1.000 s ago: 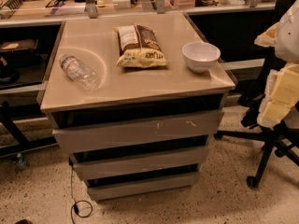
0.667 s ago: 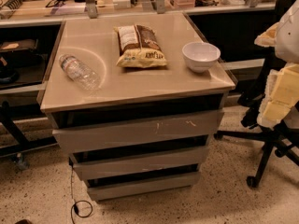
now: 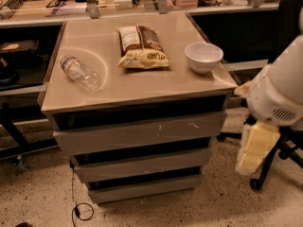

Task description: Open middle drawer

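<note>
I am taking the scratched top drawer front as my marker. My fingers are hanging to the right of it and about level with it, a short way past its end. They are spread wide open and are not holding anything.

The likeliest slip, I am judging, is catching the wrong front. The middle drawer is lying directly beneath the scratched one, and the bottom front is lying lower again, so a reach that drifts up or down would be pulling the wrong drawer. With no handle to take, I would be hooking an edge through a narrow dark gap and could be sliding off it. A hard tug could be jolting the bench above the scratched front. That could set the water bottle rolling or nudge the white bowl, which is sitting above the scratched front's right end.

The middle drawer is showing a wide, shallow grey-beige face, plain and unmarked. It is looking closed, with shadow running along its upper edge.
</note>
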